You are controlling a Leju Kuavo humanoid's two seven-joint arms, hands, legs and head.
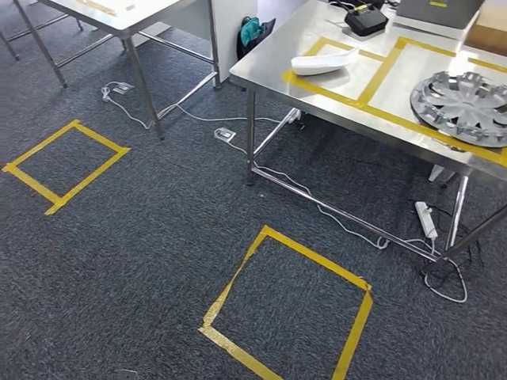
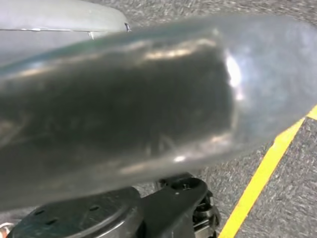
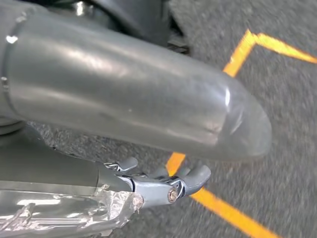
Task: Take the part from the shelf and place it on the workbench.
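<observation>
The steel workbench point(image 1: 269, 67) stands at the upper right of the head view, marked with yellow tape boxes. A white curved part point(image 1: 322, 62) lies in one box and a silver hubcap point(image 1: 463, 107) in the box beside it. In the left wrist view my left hand point(image 2: 149, 99) is a blurred grey thumb that hides its fingers, hanging over carpet. In the right wrist view my right hand point(image 3: 142, 114) hangs over the floor. Its fingers point(image 3: 168, 188) are stretched out apart from the thumb with nothing between them.
Two yellow tape squares mark the dark carpet, one just ahead point(image 1: 310, 257) and one at the left point(image 1: 89, 178). A second table point(image 1: 120, 16) stands at the back left. Cables and a power strip point(image 1: 425, 219) lie under the workbench. A black device point(image 1: 366, 20) sits at its far side.
</observation>
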